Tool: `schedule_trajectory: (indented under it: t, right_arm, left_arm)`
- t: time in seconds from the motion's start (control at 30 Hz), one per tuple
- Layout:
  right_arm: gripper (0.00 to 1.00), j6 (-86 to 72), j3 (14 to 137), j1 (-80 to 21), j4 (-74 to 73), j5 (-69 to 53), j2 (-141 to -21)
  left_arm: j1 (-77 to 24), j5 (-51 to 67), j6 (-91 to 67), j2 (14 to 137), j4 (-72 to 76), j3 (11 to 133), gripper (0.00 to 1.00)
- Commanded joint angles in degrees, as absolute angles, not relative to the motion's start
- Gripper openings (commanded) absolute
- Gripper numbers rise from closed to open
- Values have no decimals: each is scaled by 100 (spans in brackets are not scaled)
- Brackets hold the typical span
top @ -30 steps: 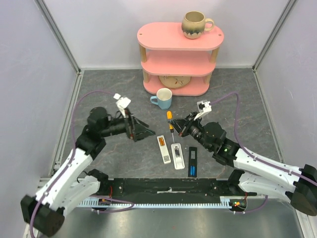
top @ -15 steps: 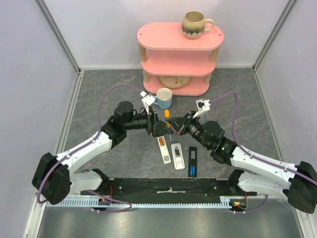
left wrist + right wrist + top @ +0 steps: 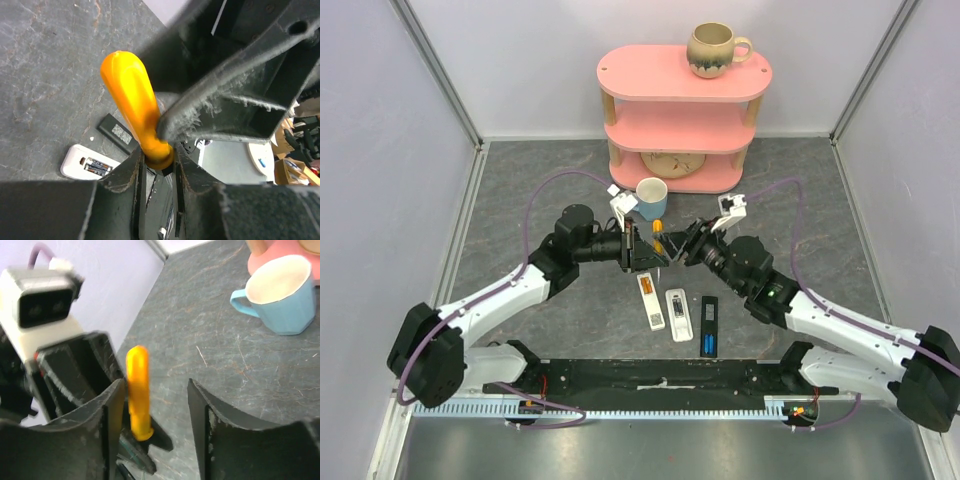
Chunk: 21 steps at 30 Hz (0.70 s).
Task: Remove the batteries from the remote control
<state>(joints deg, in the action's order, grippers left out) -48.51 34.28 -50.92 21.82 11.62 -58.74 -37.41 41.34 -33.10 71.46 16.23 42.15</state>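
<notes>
You handed off the screwdriver [image 3: 131,100]: left gripper [image 3: 157,167] clamped on its orange handle, right gripper [image 3: 156,390] spread apart, released. Batteries [image 3: 97,166] sat in the remotes [image 3: 74,161] below, none unloaded.

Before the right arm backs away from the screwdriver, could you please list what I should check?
1. Left gripper closed on screwdriver handle: ok, fingers press its neck on both sides.
2. Right gripper open: ok, jaws stand apart around the handle.
3. Right fingers free of the handle: cannot tell, one sits very near it.
4. Blue mug off the retreat path: ok, it stands apart, further back.
5. Batteries out of the white remote: not ok, cells lie in its bay.
</notes>
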Motion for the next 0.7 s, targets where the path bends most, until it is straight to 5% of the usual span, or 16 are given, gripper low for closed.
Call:
schedule_trajectory:
  t: [0.0,0.17,0.43,0.63,0.67]
  right_arm:
    - [67,-4544,4016,-4536,1828,426,-5879]
    - [81,-4693,4175,-3676,2519,-1412,-6108]
    - [80,-5606,3983,-3401,4533,-3937,-6653]
    - [58,-6055,3709,-3419,5238,-4271,-6688]
    - [48,-6177,3683,-3428,5430,-4350,-6697]
  left_arm:
    - [-3735,4034,-2786,6636,1206,4473,2]
    - [-3727,4306,-2584,6487,738,4623,2]
    - [-3735,5387,-2531,6354,1019,4649,2]
    - [-3735,5712,-2707,6302,1354,4719,2]
    - [-3735,5782,-2707,6319,1354,4737,2]
